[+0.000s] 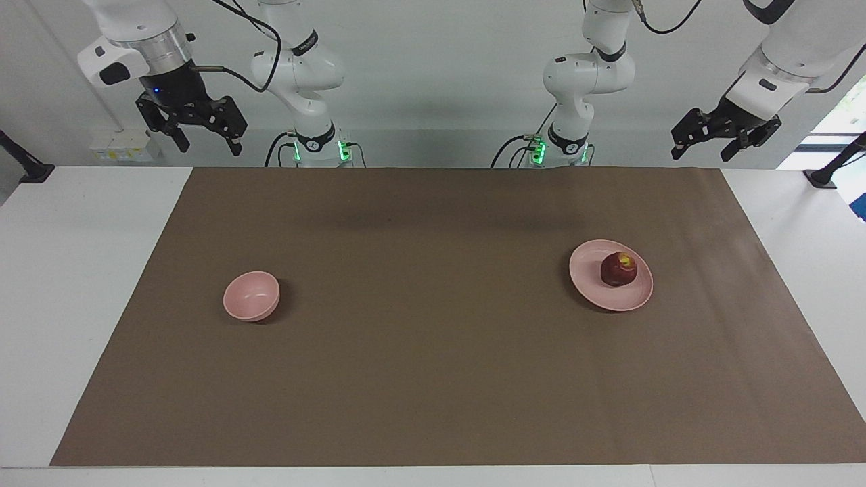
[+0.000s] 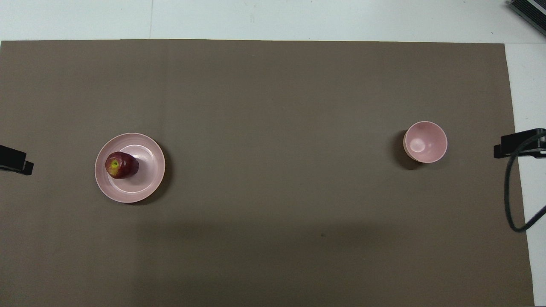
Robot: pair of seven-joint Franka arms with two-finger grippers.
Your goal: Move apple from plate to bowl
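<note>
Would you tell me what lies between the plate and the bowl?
Nothing: only bare brown mat separates plate from bowl, clearest in the overhead view.

The apple has smooth, glossy dark red skin, the plate and bowl look like smooth pale pink plastic with a soft sheen, and a matt brown paper-like sheet covers the smooth white table.

one apple, one plate, one bowl, one brown mat, two arms.
</note>
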